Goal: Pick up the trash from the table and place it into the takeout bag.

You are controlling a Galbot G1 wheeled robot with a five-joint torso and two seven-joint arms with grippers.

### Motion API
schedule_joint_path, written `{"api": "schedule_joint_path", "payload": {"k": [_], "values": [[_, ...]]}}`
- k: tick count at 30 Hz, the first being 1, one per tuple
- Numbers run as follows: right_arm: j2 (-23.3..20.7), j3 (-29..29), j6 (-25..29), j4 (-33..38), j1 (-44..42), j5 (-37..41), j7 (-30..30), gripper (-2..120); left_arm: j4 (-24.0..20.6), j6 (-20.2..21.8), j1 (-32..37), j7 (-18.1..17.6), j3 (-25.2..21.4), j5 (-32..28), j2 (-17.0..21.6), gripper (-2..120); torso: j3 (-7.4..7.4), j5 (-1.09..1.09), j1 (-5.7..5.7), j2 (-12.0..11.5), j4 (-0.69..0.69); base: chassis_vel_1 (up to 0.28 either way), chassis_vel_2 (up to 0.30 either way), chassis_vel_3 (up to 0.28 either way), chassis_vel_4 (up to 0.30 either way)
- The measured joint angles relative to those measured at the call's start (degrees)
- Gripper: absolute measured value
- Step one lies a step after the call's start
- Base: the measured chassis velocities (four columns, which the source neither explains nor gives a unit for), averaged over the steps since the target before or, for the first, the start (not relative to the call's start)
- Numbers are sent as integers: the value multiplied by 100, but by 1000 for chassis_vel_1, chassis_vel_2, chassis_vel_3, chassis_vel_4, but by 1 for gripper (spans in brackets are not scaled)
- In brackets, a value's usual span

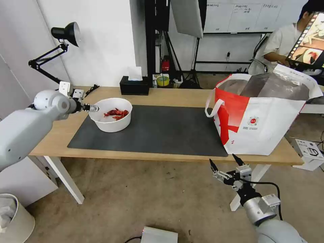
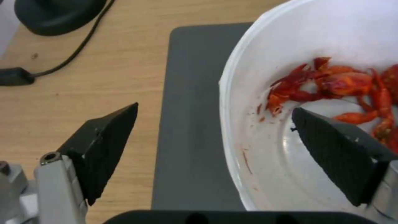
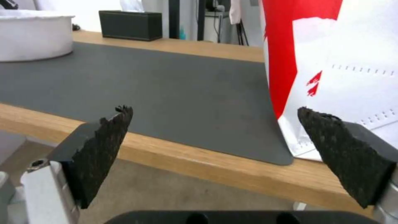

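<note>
Left claw [image 2: 213, 124] wide, straddling the near-left rim of the white bowl of red shells [image 1: 110, 114], which sits on the dark mat [image 1: 162, 133] atop the desk [image 1: 168, 95]. Takeout bag [image 1: 263, 111] upright at desk's right end. Right claw [image 1: 225, 163] wide, just off the desk's front edge.

Round white bowl [image 1: 110, 115] holding red shell scraps [image 1: 116, 113], upright on the left end of the dark grey rectangular mat [image 1: 162, 131] on the light-wood table [image 1: 175, 94]; large boxy white-and-red takeout bag [image 1: 260, 114], foil-lined, open-topped, upright at the table's right end, overlapping the mat's right edge.
</note>
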Motion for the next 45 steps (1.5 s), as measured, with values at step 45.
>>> {"api": "schedule_joint_path", "payload": {"k": [45], "values": [[0,0,0,0,0,1,0,100,-107,-61,327,-587,58,-1417,91,69,-1,-1,-1,1,1,0,0,0,0]]}}
